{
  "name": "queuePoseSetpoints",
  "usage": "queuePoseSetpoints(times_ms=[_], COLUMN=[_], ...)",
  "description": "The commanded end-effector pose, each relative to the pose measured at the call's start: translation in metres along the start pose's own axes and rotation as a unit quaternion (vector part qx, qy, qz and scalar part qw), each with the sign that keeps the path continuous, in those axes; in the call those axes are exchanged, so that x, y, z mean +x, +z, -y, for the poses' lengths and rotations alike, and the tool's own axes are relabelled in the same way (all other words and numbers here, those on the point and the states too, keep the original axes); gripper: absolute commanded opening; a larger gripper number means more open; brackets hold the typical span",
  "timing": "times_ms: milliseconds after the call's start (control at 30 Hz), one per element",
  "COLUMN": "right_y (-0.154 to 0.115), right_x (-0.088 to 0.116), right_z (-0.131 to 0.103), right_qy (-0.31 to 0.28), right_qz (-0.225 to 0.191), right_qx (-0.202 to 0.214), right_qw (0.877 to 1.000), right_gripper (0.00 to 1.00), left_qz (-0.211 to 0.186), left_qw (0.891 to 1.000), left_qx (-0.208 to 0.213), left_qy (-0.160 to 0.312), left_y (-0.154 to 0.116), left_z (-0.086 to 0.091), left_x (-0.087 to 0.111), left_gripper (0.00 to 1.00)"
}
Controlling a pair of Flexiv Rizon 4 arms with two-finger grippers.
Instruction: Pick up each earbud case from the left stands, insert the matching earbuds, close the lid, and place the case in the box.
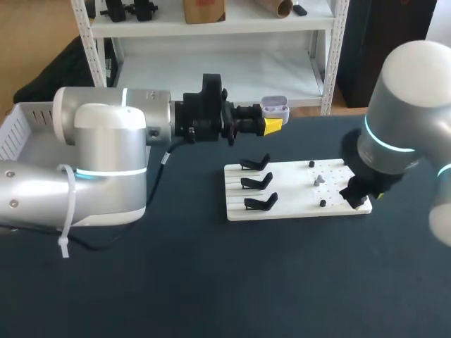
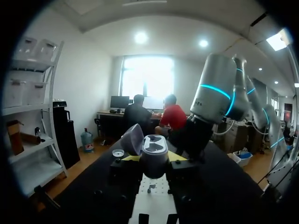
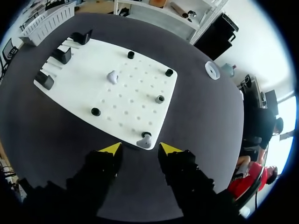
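My left gripper (image 1: 272, 121) is raised behind the white board (image 1: 296, 210), shut on a pale earbud case (image 1: 275, 107) whose lid stands open. In the left wrist view the case (image 2: 155, 148) sits between the fingers with two empty wells showing. Three black stands (image 1: 257, 182) at the board's left are empty. My right gripper (image 3: 140, 148) hangs open over the board's (image 3: 140, 70) near right corner. A grey earbud (image 3: 145, 139) lies at that edge, just ahead of and between the yellow tips. A second earbud (image 3: 112, 76) lies mid-board (image 1: 320, 179).
Several black pegs (image 3: 160, 99) stick up from the board. A white basket (image 1: 21, 130) stands at the table's far left. A small white round object (image 3: 212, 70) lies on the dark table beyond the board. My right arm (image 2: 212, 93) stands ahead of the left gripper.
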State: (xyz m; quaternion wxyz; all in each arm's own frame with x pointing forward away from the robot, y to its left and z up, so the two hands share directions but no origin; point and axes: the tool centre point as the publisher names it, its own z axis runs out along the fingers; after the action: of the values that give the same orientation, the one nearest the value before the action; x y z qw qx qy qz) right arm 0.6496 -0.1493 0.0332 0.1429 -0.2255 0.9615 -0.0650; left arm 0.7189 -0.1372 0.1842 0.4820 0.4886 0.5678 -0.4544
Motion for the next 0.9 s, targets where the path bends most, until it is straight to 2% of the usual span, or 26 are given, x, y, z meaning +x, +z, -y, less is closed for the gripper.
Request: queuePoseSetpoints(times_ms=[33, 567, 700, 900], right_y=[0.007, 0.0118, 0.0116, 0.0124], right_x=[-0.0035, -0.0041, -0.0043, -0.0042], right_z=[-0.0012, 0.0005, 0.0026, 0.004], right_qy=[0.0, 0.043, 0.053, 0.064], right_qz=[-0.005, -0.009, -0.01, -0.012], right_qx=[0.002, 0.015, 0.016, 0.022], right_qw=[1.0, 0.999, 0.998, 0.998], right_gripper=[0.49, 0.42, 0.43, 0.4], left_qz=[0.001, 0.001, 0.001, 0.001], left_qw=[1.0, 1.0, 1.0, 1.0], left_qx=[-0.004, -0.004, -0.004, -0.004], left_qy=[0.001, 0.001, 0.001, 0.001], left_y=[0.0002, 0.0002, 0.0002, 0.0002], left_z=[0.0022, 0.0022, 0.0022, 0.0022], left_x=[0.0006, 0.0006, 0.0006, 0.0006], left_gripper=[0.0, 0.0, 0.0, 0.0])
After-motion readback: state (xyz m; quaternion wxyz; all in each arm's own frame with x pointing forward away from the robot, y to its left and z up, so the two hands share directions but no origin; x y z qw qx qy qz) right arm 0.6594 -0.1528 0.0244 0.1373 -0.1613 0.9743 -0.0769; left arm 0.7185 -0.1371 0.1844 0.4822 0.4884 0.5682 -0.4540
